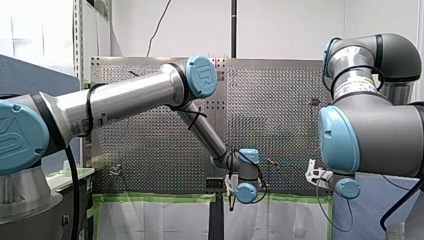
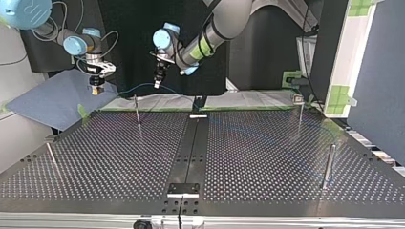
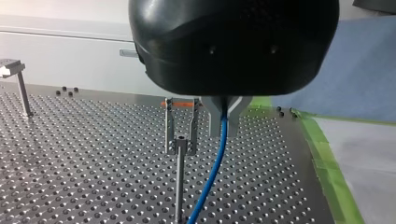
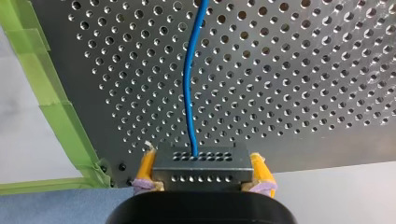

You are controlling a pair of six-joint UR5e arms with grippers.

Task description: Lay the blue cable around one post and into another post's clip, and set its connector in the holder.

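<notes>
Holding the blue cable [image 2: 138, 86] up in the air.
Top view: hangs between my left gripper [image 2: 157, 81] and my right gripper [image 2: 97, 88]; swung low, could catch the post [image 2: 137, 114]. Left wrist view: pinched shut on it; tugged, could slip. Right wrist view: clamped on the connector [image 4: 201, 163]; could tip.

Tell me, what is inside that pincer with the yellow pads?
The right pincer clamps a grey block with rows of small holes; a blue cable runs out of one hole. The end of the block toward the wrist is hidden by the pincer's black body.
</notes>
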